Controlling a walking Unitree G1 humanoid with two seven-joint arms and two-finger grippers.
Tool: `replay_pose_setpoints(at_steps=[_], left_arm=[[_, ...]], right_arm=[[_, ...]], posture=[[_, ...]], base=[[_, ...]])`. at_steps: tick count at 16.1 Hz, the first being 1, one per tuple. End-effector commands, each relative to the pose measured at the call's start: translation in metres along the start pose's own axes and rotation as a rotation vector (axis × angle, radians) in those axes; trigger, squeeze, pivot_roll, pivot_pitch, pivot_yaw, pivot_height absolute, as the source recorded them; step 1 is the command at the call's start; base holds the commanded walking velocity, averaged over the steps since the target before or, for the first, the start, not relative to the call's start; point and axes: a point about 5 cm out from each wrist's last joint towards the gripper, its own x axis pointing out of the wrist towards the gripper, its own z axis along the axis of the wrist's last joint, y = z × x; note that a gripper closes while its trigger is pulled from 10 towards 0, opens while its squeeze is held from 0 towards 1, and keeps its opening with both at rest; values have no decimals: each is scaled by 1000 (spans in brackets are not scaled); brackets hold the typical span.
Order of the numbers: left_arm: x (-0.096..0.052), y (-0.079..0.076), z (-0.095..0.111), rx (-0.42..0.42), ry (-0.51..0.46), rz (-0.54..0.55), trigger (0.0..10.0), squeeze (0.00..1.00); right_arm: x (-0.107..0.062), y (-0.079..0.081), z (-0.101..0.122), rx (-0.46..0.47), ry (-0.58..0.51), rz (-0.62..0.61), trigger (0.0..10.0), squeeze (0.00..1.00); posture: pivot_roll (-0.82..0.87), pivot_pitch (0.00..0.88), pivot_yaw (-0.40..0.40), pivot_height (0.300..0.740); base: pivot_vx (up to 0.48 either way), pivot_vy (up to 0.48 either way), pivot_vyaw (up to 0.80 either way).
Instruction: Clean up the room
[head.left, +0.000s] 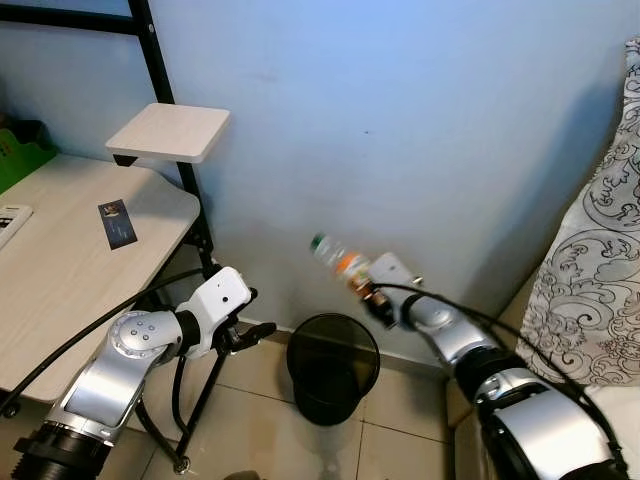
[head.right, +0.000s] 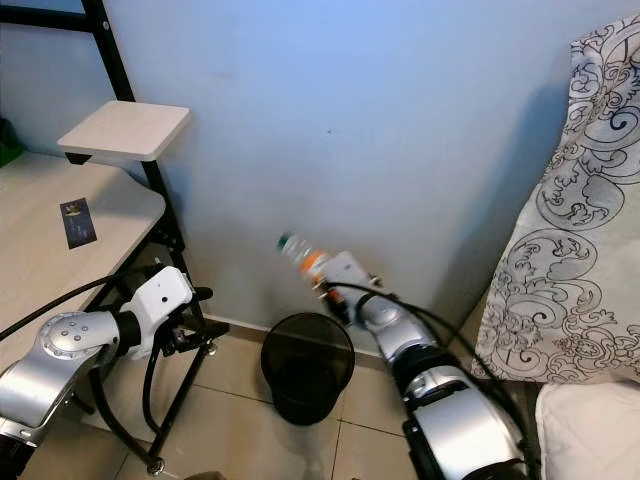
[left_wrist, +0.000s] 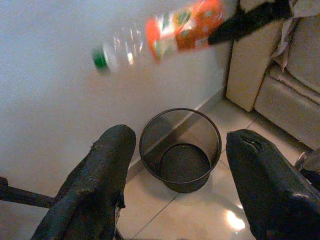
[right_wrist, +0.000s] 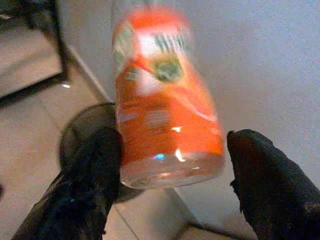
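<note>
Clear plastic bottle with orange label and green cap (head.left: 340, 261) is in the air above the black wire-mesh waste bin (head.left: 333, 366), near the blue wall. Right gripper (right_wrist: 172, 172) fingers spread, bottle base between them, one finger touching. Left gripper (left_wrist: 175, 165) open, empty, beside pale wooden tabletop (head.left: 60, 270).

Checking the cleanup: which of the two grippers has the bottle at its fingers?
The right gripper: the orange-labelled bottle sits between its parted fingers above the black bin. The left gripper is open, with nothing between its fingers.
</note>
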Motion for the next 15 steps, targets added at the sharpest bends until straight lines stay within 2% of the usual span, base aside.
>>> replay_pose_setpoints(at_steps=[1,7,11,12,13,15], left_arm=[[0,3,5,13,-9,1,10000,0],[2,3,6,16,-8,-2,10000,0],[3,1,7,1,-28,17,10000,0],[7,0,10,-44,-72,81,10000,0],[9,0,11,-58,-93,126,10000,0],[15,-4,19,-130,-182,270,10000,0]], right_arm=[[0,-1,4,-8,-19,15,10000,1000],[-1,2,-6,-41,18,46,10000,1000],[-5,-7,-3,63,-68,0,10000,1000],[-12,-15,3,152,-207,-61,10000,1000],[-15,-17,3,186,-237,-91,10000,1000],[-35,-27,-3,444,-331,-273,10000,1000]], posture=[[119,0,-22,740],[115,0,-19,740],[117,0,-25,740],[111,0,-23,740],[103,0,-16,740],[72,0,7,740]], base=[[0,0,0],[0,0,0],[0,0,0],[0,0,0],[0,0,0],[0,0,-347]])
